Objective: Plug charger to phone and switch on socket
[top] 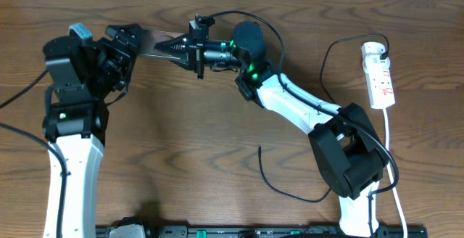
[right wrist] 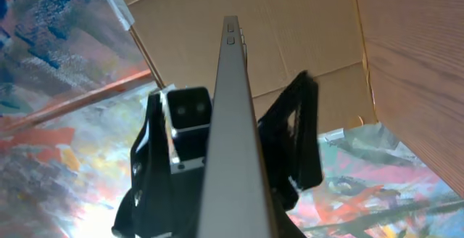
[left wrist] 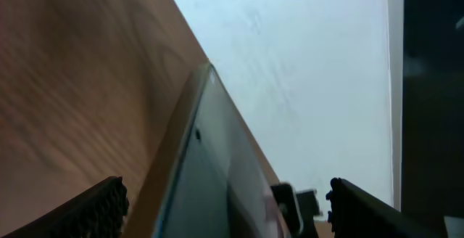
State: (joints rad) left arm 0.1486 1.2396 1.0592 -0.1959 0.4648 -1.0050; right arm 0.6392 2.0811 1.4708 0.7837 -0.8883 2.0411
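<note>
The phone [top: 154, 43] is held up off the table at the back, between both arms. My right gripper [top: 176, 47] is shut on its right end; in the right wrist view the phone [right wrist: 230, 122] runs edge-on up the middle. My left gripper [top: 127, 40] is at the phone's left end. In the left wrist view the phone [left wrist: 217, 187] lies between its wide-apart fingers [left wrist: 228, 212], with a gap on the right side. The charger cable [top: 270, 180] lies loose on the table, its free tip near the middle. The socket [top: 380, 75] lies at the far right.
The socket's white cord [top: 391, 165] runs down the right side to the front edge. The right arm's base [top: 351, 158] stands beside the charger cable. A black rail [top: 239, 231] runs along the front edge.
</note>
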